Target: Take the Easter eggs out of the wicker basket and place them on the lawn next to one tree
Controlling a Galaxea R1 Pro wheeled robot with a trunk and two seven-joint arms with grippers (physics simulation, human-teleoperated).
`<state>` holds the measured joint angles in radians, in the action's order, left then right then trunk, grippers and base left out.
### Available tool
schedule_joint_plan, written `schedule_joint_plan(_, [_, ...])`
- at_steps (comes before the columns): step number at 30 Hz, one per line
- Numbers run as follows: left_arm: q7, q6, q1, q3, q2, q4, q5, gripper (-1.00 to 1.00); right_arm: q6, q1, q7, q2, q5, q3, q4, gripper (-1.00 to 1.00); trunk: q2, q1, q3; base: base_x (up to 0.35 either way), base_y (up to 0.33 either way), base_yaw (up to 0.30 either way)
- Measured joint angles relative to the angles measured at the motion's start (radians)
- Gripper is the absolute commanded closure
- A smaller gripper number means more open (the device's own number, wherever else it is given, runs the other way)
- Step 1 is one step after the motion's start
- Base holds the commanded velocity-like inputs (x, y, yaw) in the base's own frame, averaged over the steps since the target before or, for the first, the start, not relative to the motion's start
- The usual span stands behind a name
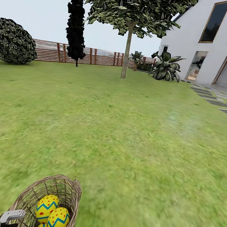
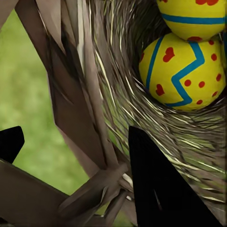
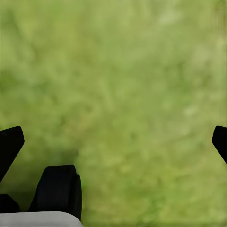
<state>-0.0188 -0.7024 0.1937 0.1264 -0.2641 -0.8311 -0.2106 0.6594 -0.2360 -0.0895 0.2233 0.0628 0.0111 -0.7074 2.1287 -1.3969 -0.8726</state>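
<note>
above the lawn (image 1: 131,137) at your near edge, the wicker basket (image 1: 70,190) holds the three easter eggs (image 1: 58,218); left gripper (image 2: 75,142) pinches its rim, right gripper (image 3: 113,137) spread over grass; tree (image 1: 127,50) stands far ahead by the fence (image 1: 99,57).

- Easter eggs (image 1: 51,213): bright yellow, with blue zigzag bands and red spots and hearts.
- Wicker basket (image 1: 69,190): brown-grey woven strands.
- Lawn (image 1: 125,129): mottled green.
- Fence (image 1: 96,56): brown horizontal slats.
- House (image 1: 217,45): white walls.
- Cypress (image 1: 76,21): black.
</note>
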Motion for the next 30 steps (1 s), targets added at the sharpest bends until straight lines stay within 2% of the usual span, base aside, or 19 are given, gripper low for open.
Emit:
schedule_joint_plan(1, [-0.002, 0.000, 0.000, 0.000, 0.001, -0.001, 0.003, 1.00, 0.000, 0.000, 0.000, 0.000, 0.000, 0.000, 0.000, -1.00, 0.000, 0.000, 0.000, 0.000, 0.000, 0.000])
schedule_joint_plan(2, [0.000, -0.009, 0.000, 0.014, 0.018, -0.014, 0.038, 1.00, -0.001, 0.000, 0.000, -0.018, 0.001, 0.000, 0.000, -1.00, 0.000, 0.000, 0.000, 0.000, 0.000, 0.000])
schedule_joint_plan(3, [0.001, -0.006, 0.000, 0.005, 0.012, -0.011, 0.027, 1.00, -0.001, 0.000, 0.000, -0.018, 0.000, 0.000, 0.000, -1.00, 0.000, 0.000, 0.000, 0.000, 0.000, 0.000])
schedule_joint_plan(12, [0.001, -0.005, 0.000, 0.009, 0.014, -0.011, 0.030, 1.00, -0.001, 0.000, 0.001, -0.020, -0.001, 0.000, 0.001, -1.00, 0.000, 0.000, 0.000, 0.000, 0.000, 0.000])
schedule_joint_plan(13, [0.001, -0.001, 0.000, 0.009, 0.021, -0.011, 0.044, 1.00, -0.001, 0.000, 0.001, -0.020, -0.001, 0.000, 0.001, -1.00, -0.007, 0.004, 0.003, 0.000, 0.000, 0.000])
schedule_joint_plan(14, [0.001, 0.000, 0.000, -0.002, 0.022, -0.001, 0.037, 1.00, -0.001, 0.000, 0.001, -0.020, -0.001, 0.000, 0.001, -1.00, -0.014, 0.008, 0.006, 0.000, 0.000, 0.000])
schedule_joint_plan(27, [-0.001, -0.004, -0.001, -0.001, 0.023, 0.001, 0.034, 1.00, -0.001, 0.000, 0.001, -0.020, -0.001, 0.000, 0.001, -1.00, -0.105, 0.057, 0.047, 0.000, 0.000, 0.000])
schedule_joint_plan(29, [-0.020, -0.003, -0.001, -0.002, 0.025, -0.001, 0.038, 1.00, -0.001, 0.000, 0.001, -0.020, -0.001, 0.000, 0.001, -1.00, -0.119, 0.065, 0.053, 0.000, 0.000, 0.000])
schedule_joint_plan(30, [-0.041, -0.003, -0.001, -0.001, 0.025, -0.002, 0.029, 1.00, -0.001, 0.000, 0.001, -0.020, -0.001, 0.000, 0.001, -1.00, -0.126, 0.069, 0.056, 0.000, 0.000, 0.000])
